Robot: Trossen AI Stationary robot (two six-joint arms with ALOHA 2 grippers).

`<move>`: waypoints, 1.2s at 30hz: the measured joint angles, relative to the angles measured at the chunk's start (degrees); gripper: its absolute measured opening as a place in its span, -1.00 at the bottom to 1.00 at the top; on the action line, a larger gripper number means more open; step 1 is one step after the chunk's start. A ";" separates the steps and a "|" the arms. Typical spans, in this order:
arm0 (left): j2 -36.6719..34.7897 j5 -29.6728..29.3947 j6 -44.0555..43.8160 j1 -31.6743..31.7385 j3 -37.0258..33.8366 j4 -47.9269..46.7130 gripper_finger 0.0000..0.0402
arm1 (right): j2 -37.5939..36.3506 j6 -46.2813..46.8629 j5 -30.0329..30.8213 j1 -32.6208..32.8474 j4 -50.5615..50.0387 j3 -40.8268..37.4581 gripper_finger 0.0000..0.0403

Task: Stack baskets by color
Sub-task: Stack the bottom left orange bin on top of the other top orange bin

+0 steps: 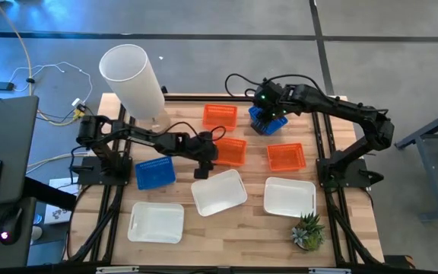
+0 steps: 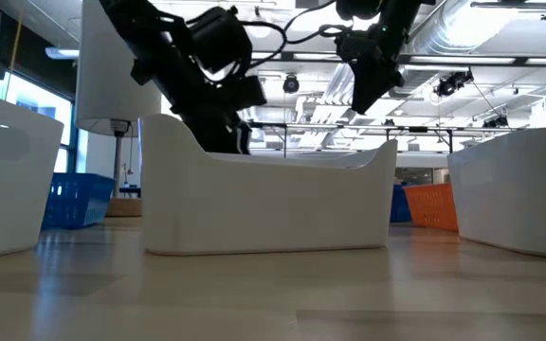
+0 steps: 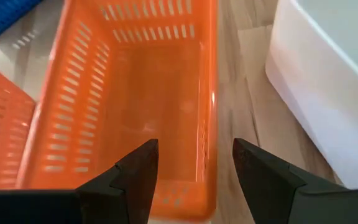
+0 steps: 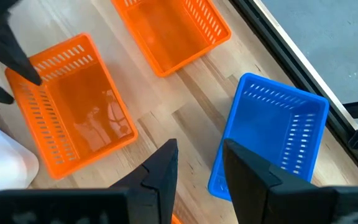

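My left gripper (image 1: 204, 161) (image 3: 196, 146) is open and low at the near left end of the middle orange basket (image 1: 231, 151) (image 3: 129, 106). One finger stands inside the basket's long side wall (image 3: 209, 124) and the other outside it; I see no touch. My right gripper (image 1: 269, 101) (image 4: 201, 146) hangs open, high above the table with nothing between its fingers, beside a blue basket (image 1: 267, 120) (image 4: 272, 137) at the far middle. Two more orange baskets (image 1: 220, 116) (image 1: 286, 156) and another blue basket (image 1: 155, 173) rest on the table.
Three white baskets (image 1: 156, 221) (image 1: 219, 192) (image 1: 289, 195) stand along the near half; the middle one (image 3: 328, 81) is close beside my left gripper. A tall white cylinder lamp (image 1: 131, 76) stands at the far left and a small potted plant (image 1: 308, 230) at the near right.
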 joint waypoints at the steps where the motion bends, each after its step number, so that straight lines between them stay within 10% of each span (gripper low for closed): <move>1: 0.35 -0.02 -0.02 0.00 0.05 -0.11 -0.03 | 0.00 0.00 -0.06 0.18 0.00 0.00 -0.43; 12: 2.36 -0.08 -0.02 0.02 0.07 0.08 -0.12 | 0.02 0.02 0.01 2.77 0.09 0.00 -0.43; 24: 2.12 -0.46 0.44 0.00 0.05 0.21 -0.95 | 0.02 1.50 0.22 3.85 0.22 0.00 -0.43; 36: -1.20 -1.60 1.73 0.28 -0.03 0.02 -0.99 | 0.02 1.39 0.23 3.83 0.20 0.00 -0.43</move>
